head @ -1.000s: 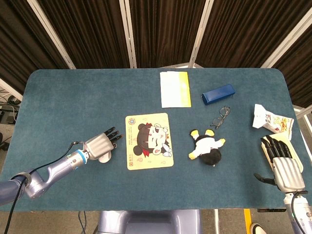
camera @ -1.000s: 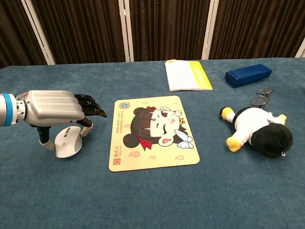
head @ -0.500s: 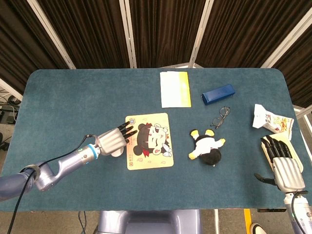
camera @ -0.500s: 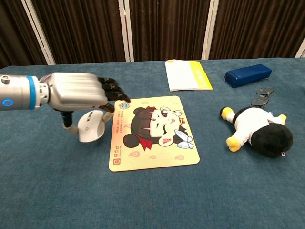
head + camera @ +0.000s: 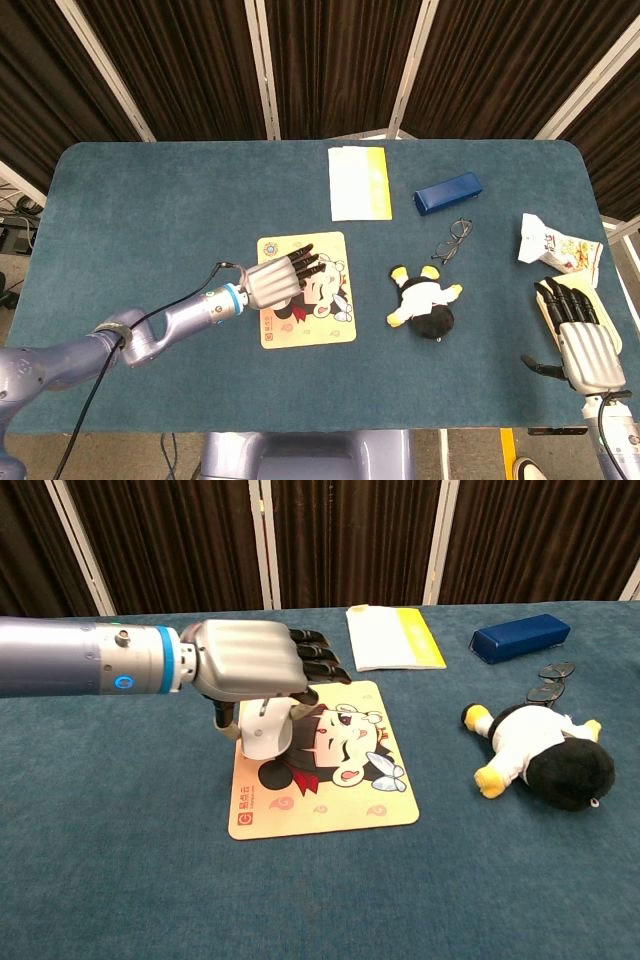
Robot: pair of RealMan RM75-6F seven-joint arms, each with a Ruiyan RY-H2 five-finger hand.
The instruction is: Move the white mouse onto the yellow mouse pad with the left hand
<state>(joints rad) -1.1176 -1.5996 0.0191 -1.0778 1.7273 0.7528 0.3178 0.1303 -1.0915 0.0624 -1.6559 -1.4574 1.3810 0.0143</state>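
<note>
Left hand carries the white mouse over the yellow mouse pad

The left hand (image 5: 255, 662) lies palm down over the white mouse (image 5: 265, 731) with its thumb and one finger gripping its sides and the other fingers stretched out, a grip which seems chosen so that the mouse comes along flat. The mouse is now above the left part of the yellow mouse pad (image 5: 345, 798); I cannot tell whether it already touches the pad or hangs just over it, so I judge the setting down is not finished. The right hand (image 5: 583, 343) rests at the far right edge of the surface (image 5: 150, 200), holding nothing, fingers extended close together, well apart from the work. I count one mouse, one pad, one plush toy (image 5: 540, 752), one blue case (image 5: 519, 637), one pair of glasses (image 5: 452, 240), one white and yellow booklet (image 5: 392, 637) and one snack bag (image 5: 556, 243).
</note>
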